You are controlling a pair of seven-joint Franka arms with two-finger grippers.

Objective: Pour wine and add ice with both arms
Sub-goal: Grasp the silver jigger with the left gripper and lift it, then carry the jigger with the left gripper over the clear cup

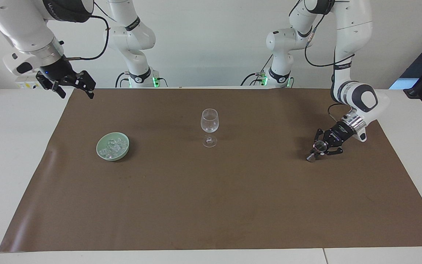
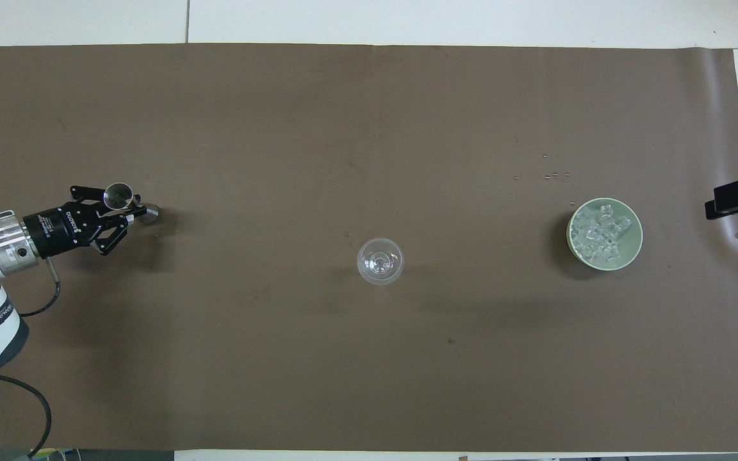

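Note:
A small metal jigger leans at a tilt low over the mat at the left arm's end of the table, with my left gripper shut on its waist. An empty clear stemmed glass stands upright mid-mat. The ice is heaped in a pale green bowl toward the right arm's end. My right gripper hangs open and empty near the middle of the mat's edge at that end. No wine is in view.
A brown mat covers most of the white table. A few tiny specks lie on the mat just farther from the robots than the bowl. The right gripper's black tip shows at the overhead view's edge.

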